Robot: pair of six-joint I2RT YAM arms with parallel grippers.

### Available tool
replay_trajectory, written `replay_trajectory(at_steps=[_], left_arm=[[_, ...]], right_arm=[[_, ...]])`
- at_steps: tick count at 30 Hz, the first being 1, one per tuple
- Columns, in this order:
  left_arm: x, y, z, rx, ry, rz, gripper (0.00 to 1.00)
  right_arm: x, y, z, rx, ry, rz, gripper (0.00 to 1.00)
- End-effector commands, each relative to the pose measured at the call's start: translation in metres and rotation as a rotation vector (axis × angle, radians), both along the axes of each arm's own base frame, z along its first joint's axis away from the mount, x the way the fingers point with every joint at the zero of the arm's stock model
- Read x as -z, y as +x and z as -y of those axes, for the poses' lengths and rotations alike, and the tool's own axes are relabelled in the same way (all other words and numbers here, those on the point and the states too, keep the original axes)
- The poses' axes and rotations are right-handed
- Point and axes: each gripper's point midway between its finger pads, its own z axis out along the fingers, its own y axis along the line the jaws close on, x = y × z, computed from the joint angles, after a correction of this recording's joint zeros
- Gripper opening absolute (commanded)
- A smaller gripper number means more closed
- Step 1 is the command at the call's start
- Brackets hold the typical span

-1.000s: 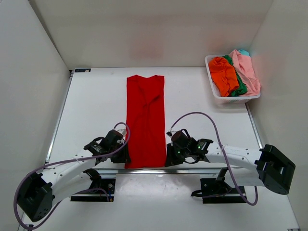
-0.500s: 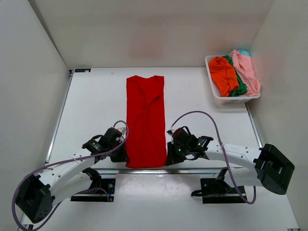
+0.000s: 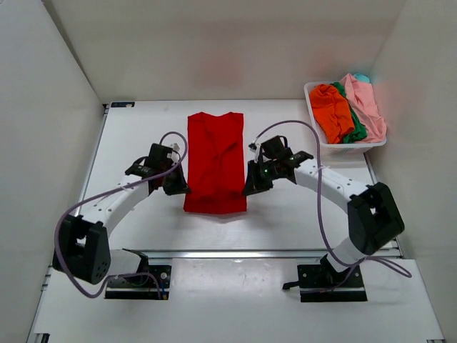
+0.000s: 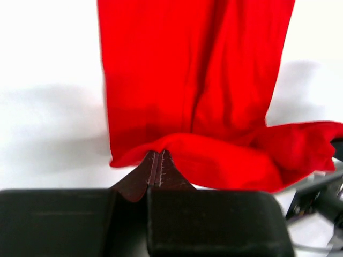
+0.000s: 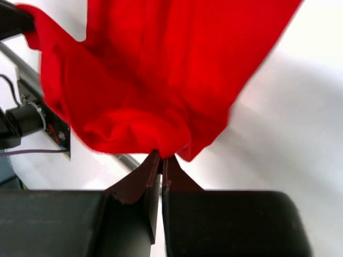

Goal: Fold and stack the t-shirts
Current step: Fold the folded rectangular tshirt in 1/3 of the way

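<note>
My left claw [image 3: 176,189] is pressed together on the red shirt's [image 3: 214,153] near left corner. My right claw [image 3: 250,187] pinches the near right corner. The shirt lies mid-frame on the worktop [image 3: 136,143], its near hem held up off the surface. Other shirts [image 3: 335,114] are heaped in the basket [image 3: 350,147], upper right.

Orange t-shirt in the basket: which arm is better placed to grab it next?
Right, probably: the right fingers sit nearer the white basket; the left fingers lie beyond the red t-shirt.
</note>
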Motion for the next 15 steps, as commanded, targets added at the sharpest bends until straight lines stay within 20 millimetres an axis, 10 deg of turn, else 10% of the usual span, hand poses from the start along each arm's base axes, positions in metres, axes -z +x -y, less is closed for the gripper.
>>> replay_trajectory(at_steps=[1,15], left_arm=[[-0.021,0.044,-0.006,-0.022,-0.002,0.109,0.00],[0.003,0.136,-0.014,-0.086,0.005,0.124,0.00]], right_arm=[[-0.009,0.029,0.004,-0.051,-0.002,0.040,0.00],[0.011,0.143,0.001,-0.035,-0.045,0.075,0.01]])
